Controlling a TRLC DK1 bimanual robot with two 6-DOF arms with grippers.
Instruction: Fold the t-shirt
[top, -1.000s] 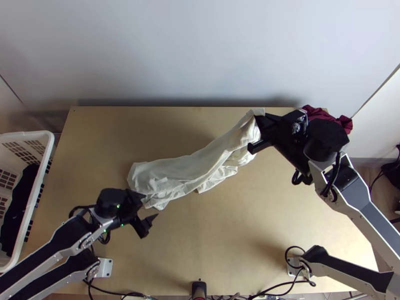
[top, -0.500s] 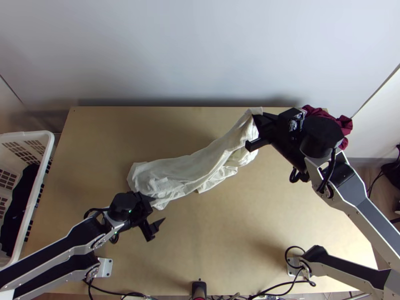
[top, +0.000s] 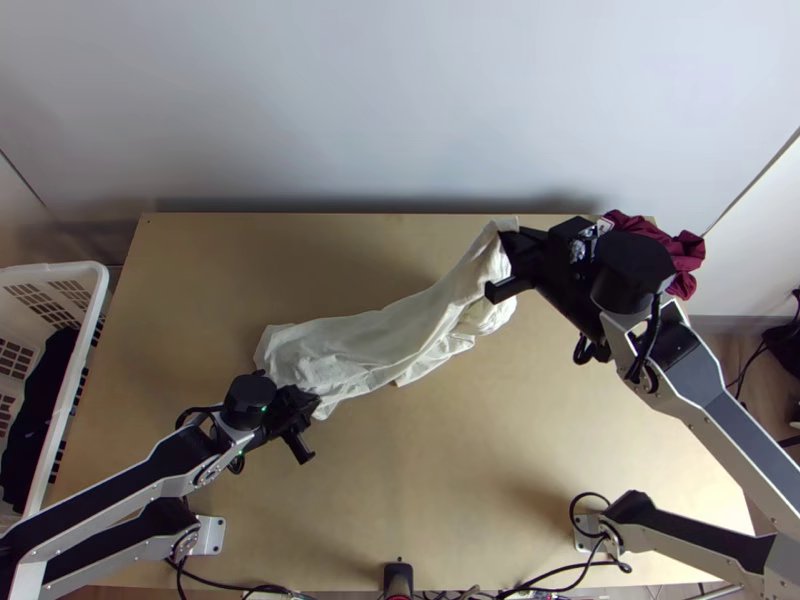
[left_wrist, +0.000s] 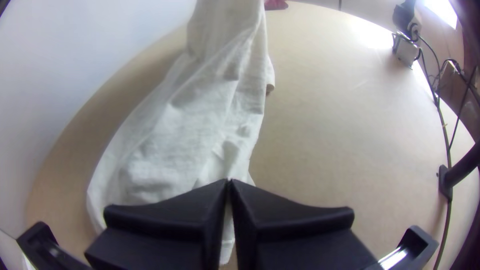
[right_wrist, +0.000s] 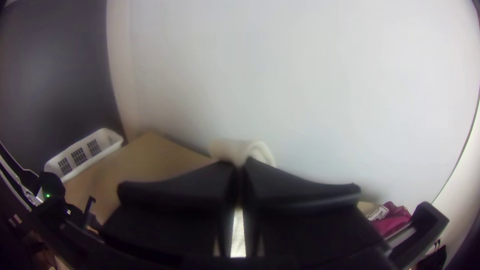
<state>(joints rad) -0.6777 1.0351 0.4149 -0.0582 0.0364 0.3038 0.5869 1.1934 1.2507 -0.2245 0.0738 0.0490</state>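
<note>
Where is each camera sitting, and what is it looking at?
Top view: high over the table's near edge, looking steeply down at the table and white shirt; the left arm and right arm show.
Left wrist view: on the left arm, looking along the shirt; the left tool shows.
Right wrist view: on the right arm, facing the pale wall; the right tool and part of the left arm show.
Top and right wrist views share the basket and dark red cloth.
</note>
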